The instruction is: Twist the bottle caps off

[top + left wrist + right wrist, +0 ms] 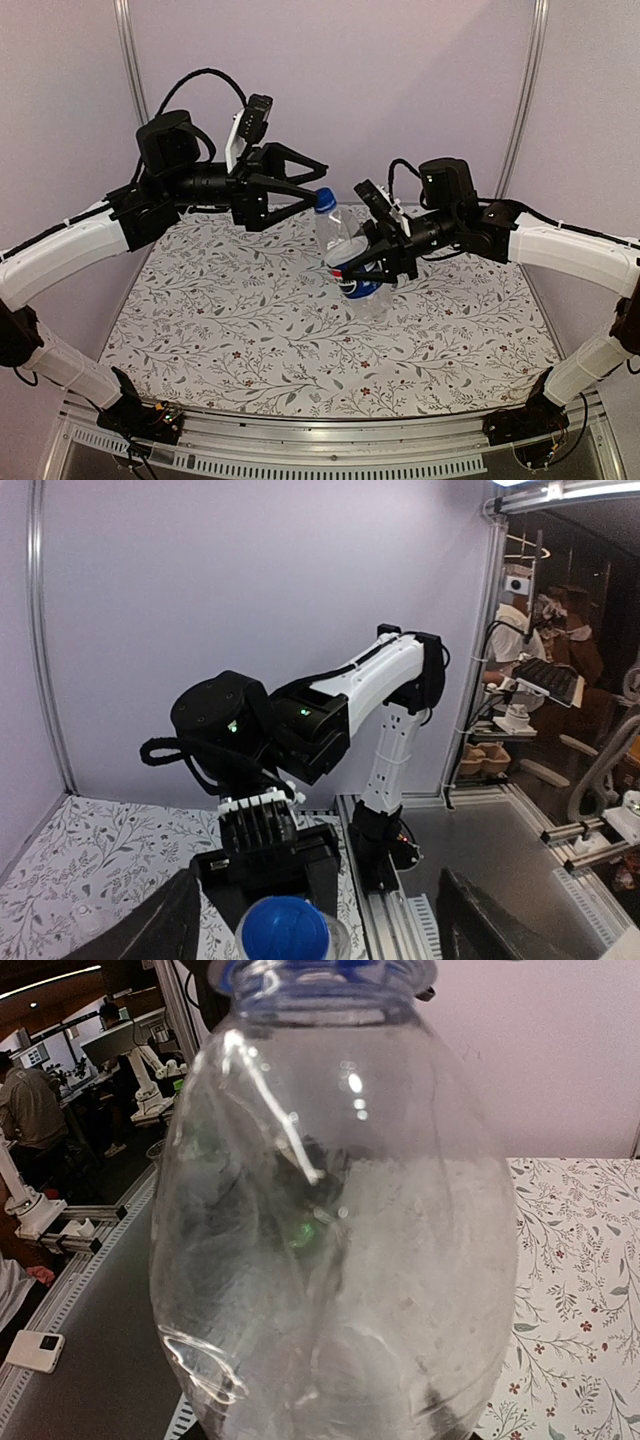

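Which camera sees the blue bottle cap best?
The left wrist camera: the blue cap looks big there, round top facing the lens, between the spread fingers of the left gripper. The top camera shows it small, side-on. The right wrist camera shows just the clear bottle, its cap mostly cut off.

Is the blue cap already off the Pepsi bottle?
No, the blue cap sits screwed on the neck of the bottle.

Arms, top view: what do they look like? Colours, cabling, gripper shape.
Both the left arm and right arm have white link shells with black round joint housings. Exposed black cables loop outside each wrist. The left gripper and right gripper are black with long tapered fingers. The right arm's joints show green indicator lights.
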`<state>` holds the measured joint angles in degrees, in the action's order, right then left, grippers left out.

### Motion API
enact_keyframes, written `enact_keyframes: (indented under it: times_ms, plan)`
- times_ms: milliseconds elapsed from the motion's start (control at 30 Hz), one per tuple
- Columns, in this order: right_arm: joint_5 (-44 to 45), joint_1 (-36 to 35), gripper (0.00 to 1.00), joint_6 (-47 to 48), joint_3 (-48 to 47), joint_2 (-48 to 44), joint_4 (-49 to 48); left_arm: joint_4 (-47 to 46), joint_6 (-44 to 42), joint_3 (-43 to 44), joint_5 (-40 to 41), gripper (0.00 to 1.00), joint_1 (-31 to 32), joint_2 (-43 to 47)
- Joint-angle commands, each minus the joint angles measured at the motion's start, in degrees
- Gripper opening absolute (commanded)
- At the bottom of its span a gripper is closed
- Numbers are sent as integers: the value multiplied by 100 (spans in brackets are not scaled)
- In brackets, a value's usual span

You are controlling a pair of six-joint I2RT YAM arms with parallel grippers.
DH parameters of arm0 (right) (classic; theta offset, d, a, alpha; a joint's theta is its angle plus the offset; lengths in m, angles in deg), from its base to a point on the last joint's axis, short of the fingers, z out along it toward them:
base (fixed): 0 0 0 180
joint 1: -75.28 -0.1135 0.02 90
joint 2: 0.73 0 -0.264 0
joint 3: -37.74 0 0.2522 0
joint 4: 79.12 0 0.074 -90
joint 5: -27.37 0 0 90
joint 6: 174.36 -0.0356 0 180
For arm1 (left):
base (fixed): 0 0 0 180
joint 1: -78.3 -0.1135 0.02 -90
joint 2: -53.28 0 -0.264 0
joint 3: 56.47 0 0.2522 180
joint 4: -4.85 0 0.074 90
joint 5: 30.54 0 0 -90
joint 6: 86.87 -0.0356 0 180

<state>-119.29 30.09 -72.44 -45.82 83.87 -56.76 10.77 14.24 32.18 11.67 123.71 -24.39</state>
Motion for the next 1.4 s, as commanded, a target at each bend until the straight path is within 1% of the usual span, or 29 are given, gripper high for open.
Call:
enact_keyframes:
  times_ms: [0, 133, 333, 433, 533, 700, 1000, 1167, 1267, 1367]
  plan:
    - [-394, 10, 42, 80, -134, 108, 8, -608, 126, -121, -941, 78, -123, -281]
    - [-421, 1, 42, 89, -126, 123, 22, -700, 265, 32, -1138, 74, -128, -503]
    - [-387, 1, 41, 91, -113, 110, 37, -840, 414, 42, -1297, 56, -134, -663]
    - [-370, 1, 42, 95, -113, 110, 32, -868, 433, -12, -1316, 50, -126, -666]
    - [-372, 1, 42, 91, -113, 119, 41, -879, 427, -52, -1312, 47, -133, -654]
    - [-354, 0, 42, 106, -105, 145, 43, -913, 433, -66, -1287, 45, -146, -636]
    - [-294, 1, 42, 100, -90, 143, 45, -922, 454, -106, -1180, 33, -176, -610]
    - [207, 1, 41, 36, -94, 106, 66, -720, 389, -122, -757, 23, -174, -530]
    - [671, 1, 40, -1, -100, 86, 109, -560, 404, -162, -195, 10, -173, -422]
    - [1189, 1, 40, -56, -123, 25, 114, -524, 650, -311, 608, 8, -138, -228]
